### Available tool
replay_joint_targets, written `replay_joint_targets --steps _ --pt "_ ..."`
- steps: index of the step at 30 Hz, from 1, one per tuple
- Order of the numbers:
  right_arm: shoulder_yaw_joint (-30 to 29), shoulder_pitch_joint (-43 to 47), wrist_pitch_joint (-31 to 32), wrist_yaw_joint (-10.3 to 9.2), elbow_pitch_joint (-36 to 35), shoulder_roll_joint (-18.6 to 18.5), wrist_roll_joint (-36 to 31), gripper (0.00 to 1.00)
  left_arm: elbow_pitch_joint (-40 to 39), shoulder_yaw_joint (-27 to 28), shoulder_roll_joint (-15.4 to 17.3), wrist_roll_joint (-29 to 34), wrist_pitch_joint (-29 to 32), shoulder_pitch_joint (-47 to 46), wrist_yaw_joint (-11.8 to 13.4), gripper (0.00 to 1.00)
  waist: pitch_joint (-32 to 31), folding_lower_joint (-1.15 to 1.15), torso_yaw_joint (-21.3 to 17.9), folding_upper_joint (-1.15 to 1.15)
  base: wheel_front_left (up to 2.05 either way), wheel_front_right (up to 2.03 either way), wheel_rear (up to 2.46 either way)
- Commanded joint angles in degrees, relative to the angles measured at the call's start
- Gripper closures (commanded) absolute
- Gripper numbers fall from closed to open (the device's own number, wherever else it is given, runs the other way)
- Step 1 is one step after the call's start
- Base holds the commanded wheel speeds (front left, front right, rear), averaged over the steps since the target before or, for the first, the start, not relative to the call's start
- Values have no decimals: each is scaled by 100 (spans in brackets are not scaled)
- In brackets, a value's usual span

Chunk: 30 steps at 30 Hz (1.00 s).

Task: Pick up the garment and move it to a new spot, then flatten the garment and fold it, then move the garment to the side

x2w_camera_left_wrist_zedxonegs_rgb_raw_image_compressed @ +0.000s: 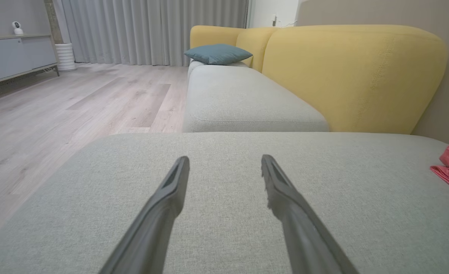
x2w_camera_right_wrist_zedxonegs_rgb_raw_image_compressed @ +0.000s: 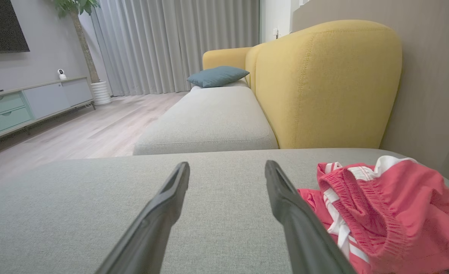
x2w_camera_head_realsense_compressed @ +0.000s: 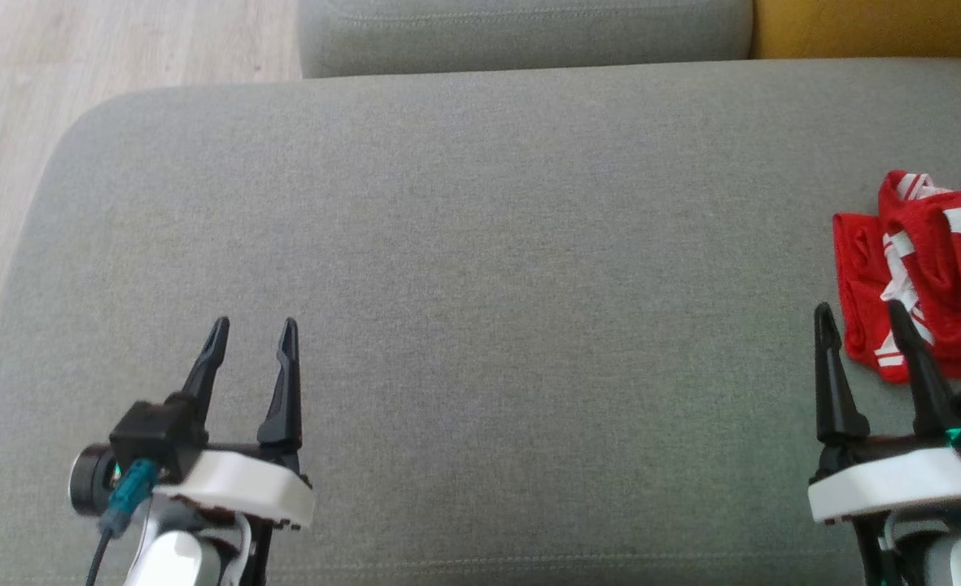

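A: Room on the grey sofa seat (x2w_camera_head_realsense_compressed: 480, 244)?
B: Plenty, bare from 9 to 2 o'clock; rounded edge and wooden floor (x2w_camera_head_realsense_compressed: 41, 81) at 10.
A: And the garment (x2w_camera_head_realsense_compressed: 928, 268)?
B: Crumpled at 3 o'clock, cut off by the frame edge, just beside the right gripper (x2w_camera_head_realsense_compressed: 858, 308). Fuller from the right wrist: waistband, white stripes.
A: State of the left gripper (x2w_camera_head_realsense_compressed: 255, 323), at 7?
B: Spread wide, empty; same at right.
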Motion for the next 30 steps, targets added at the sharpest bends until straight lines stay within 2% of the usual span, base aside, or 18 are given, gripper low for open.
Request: replay_joint_targets --steps 1,30 --pt "141 -31 17 37 -233 -31 46 0 -206 174 139 -23 32 -106 22 0 -40 1 0 0 0 0 0" --pt "144 76 100 37 -275 -30 120 0 -232 91 244 24 101 -118 202 0 -113 1 48 0 0 0 0"
